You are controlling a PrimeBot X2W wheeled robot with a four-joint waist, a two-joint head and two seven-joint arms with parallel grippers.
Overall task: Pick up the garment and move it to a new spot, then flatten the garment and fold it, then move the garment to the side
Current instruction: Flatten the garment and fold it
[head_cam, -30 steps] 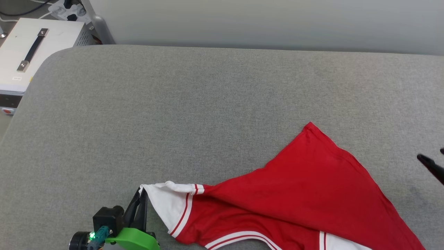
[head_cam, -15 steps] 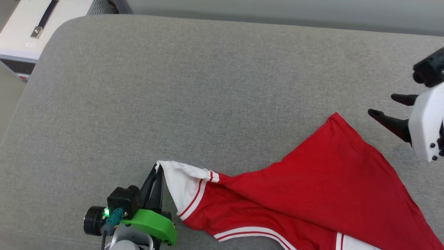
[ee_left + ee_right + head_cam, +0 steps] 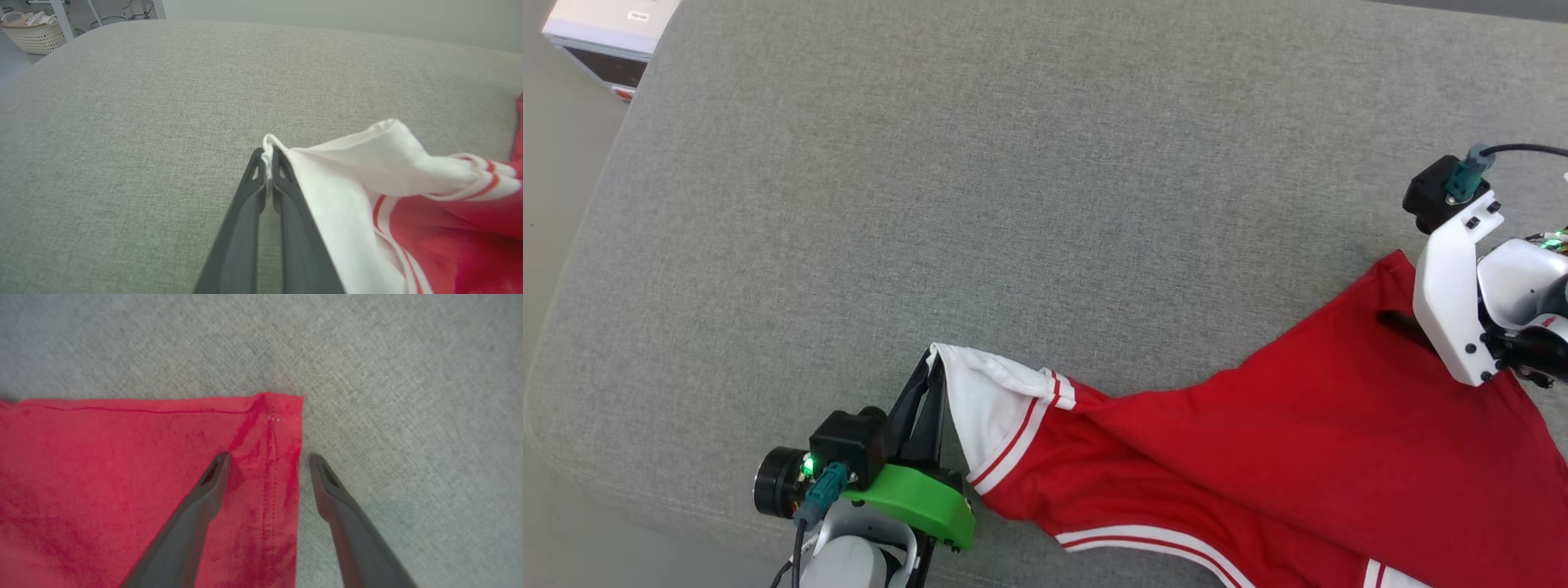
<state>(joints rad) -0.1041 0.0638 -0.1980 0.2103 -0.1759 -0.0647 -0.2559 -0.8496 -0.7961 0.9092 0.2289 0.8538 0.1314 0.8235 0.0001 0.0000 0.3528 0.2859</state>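
- A red garment (image 3: 1258,441) with white sleeves and red-and-white striped trim lies spread on a grey fabric surface (image 3: 1013,204), reaching from one of the robot's grippers to the other.
- The left gripper (image 3: 267,153) is closed tight, its two dark fingers pressed together on the edge of a white sleeve (image 3: 347,179). A thin fold of white cloth pokes out between the tips.
- From that pinch the sleeve drapes away to the gripper's right, bunching into a soft ridge before it meets the striped trim and the red body.
- Ahead of the left gripper and to its left lies bare grey fabric.
- The right gripper (image 3: 267,457) stands wide open, holding nothing.
- It points down at a hemmed red corner (image 3: 282,408) of the garment, which lies flat just beyond its fingertips.
- In its own wrist view, the finger on the left is over red cloth and the finger on the right is over the grey surface, just beside the garment's side edge. The edge runs between the two.
- Whether either tip touches the cloth or the surface cannot be told.
- In the head view, the red body runs from the pinched sleeve across to the right gripper, with more striped trim on the near side.
- A white box (image 3: 605,33) sits off the surface, well beyond the left gripper and to its left.
- A pale woven basket (image 3: 34,34) stands far ahead of the left gripper, also to its left.
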